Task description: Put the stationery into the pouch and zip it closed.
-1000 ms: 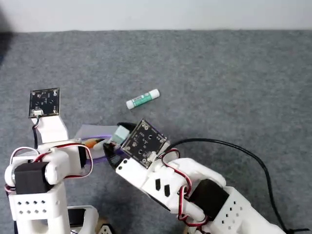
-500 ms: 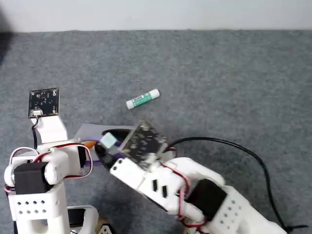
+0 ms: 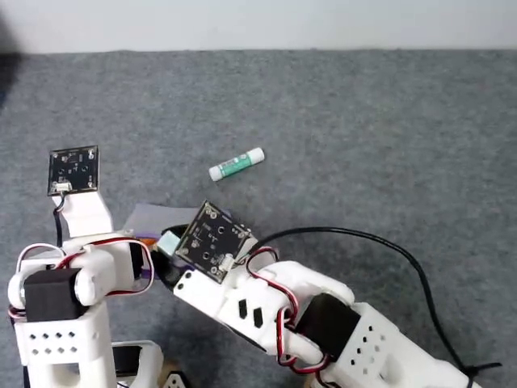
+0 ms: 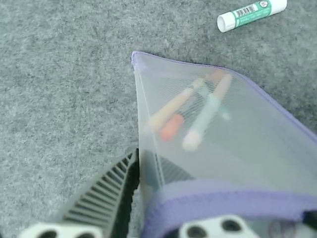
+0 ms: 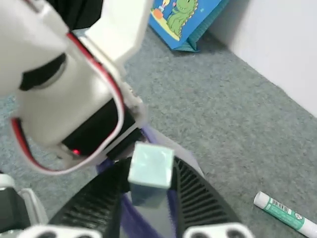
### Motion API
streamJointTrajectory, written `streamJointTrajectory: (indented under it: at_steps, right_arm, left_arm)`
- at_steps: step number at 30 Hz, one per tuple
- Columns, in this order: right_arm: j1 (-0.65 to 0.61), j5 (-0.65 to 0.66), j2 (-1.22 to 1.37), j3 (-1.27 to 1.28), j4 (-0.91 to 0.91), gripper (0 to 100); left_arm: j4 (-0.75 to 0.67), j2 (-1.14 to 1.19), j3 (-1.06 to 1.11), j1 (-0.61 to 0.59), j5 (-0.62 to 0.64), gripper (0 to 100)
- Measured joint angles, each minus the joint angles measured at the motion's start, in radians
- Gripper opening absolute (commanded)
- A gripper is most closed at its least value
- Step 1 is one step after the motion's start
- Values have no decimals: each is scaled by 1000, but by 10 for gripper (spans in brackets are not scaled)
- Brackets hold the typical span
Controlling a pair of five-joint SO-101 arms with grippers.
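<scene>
Right end effector (image 5: 147,172) tight on eraser (image 5: 150,162), lengthwise; left end effector (image 4: 148,166) tight on pouch (image 4: 237,139)

- Left arm (image 3: 69,295) and right arm (image 3: 339,327): white printed shells, black servo blocks, rows of small round holes near the bases.
- Red and white wire loops (image 3: 279,311) along the joints; a black cable (image 3: 388,246) at the right.
- A square black circuit board (image 3: 74,170) on each wrist.
- Right gripper (image 5: 148,171): ribbed dark-grey jaws.
</scene>
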Motion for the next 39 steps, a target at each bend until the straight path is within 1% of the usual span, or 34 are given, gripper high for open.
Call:
streamJointTrajectory:
  at_steps: [2,6,12,22,27,30,33,36,39]
  right_arm:
    - [11,3,-8,-2,29,210]
    - [48,3,5,2,83,206]
    - [51,5,-40,-55,152,162]
    - [64,6,-110,-149,201,18]
    - [66,35,-115,-192,279,8]
    - [132,38,-114,-192,282,8]
    - [233,38,-95,-192,255,8]
    - [356,38,5,-192,207,8]
    - [451,38,127,-201,186,8]
  left_arm:
    - [0,0,0,2,0,14]
    - [0,0,0,3,0,14]
    - [0,0,0,3,0,14]
    - [0,0,0,0,0,14]
    - [0,0,0,2,0,14]
    - [0,0,0,-2,0,14]
    - [0,0,0,0,0,14]
    - [0,0,0,0,0,14]
    - [0,0,0,0,0,14]
